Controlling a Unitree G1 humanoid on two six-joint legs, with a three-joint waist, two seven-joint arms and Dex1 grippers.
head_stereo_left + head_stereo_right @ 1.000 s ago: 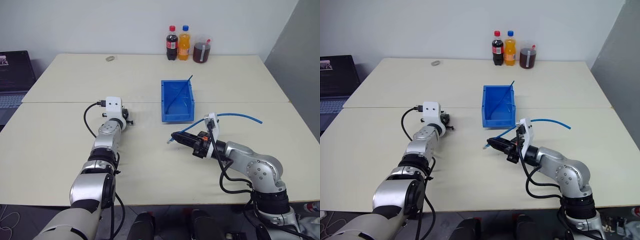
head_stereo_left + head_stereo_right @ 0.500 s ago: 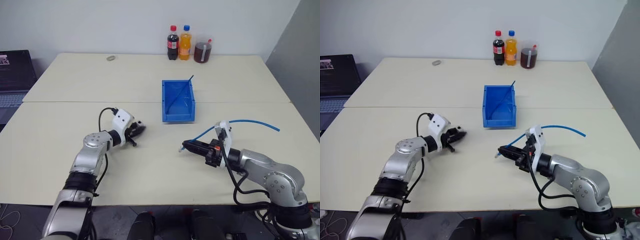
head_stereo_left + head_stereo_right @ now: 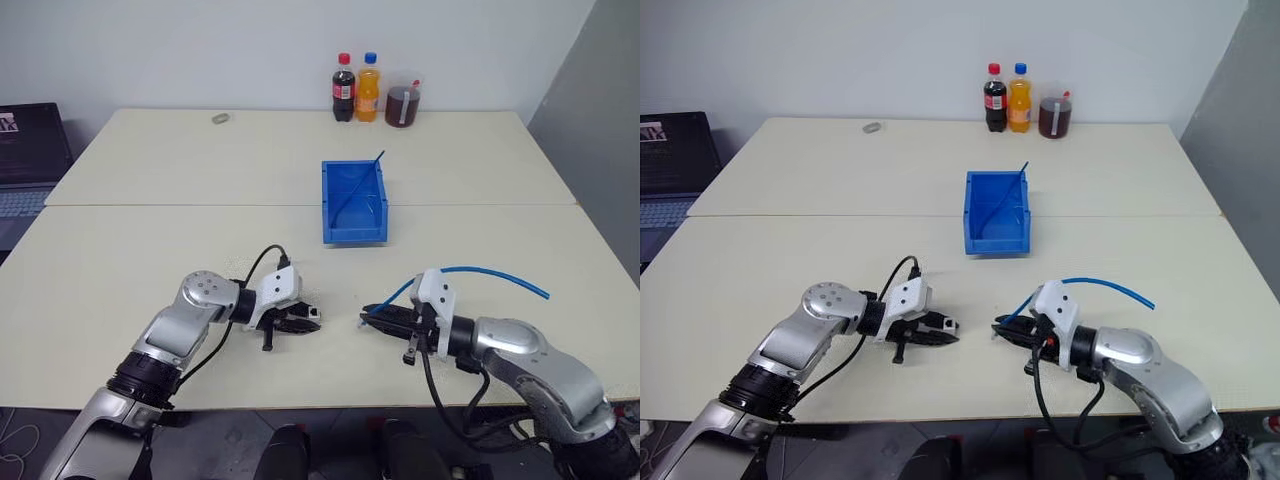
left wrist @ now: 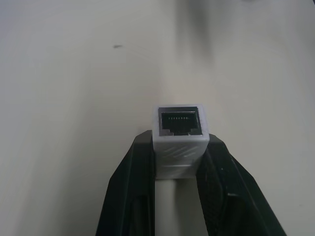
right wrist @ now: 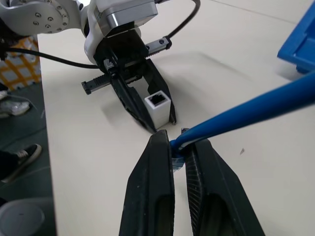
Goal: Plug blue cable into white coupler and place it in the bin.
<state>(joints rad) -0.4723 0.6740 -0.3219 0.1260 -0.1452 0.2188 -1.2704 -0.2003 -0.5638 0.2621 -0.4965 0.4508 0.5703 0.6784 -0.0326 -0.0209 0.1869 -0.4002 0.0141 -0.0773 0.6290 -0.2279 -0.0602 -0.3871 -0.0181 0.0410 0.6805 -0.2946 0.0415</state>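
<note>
We clench the left gripper on the white coupler, socket facing the right gripper, whose jaws pinch the blue cable near its plug, so both line up above the worktop. The bin waits beyond.

No text can be read anywhere: the labels on the cola bottle and orange bottle at the surface's far edge are too small.
</note>
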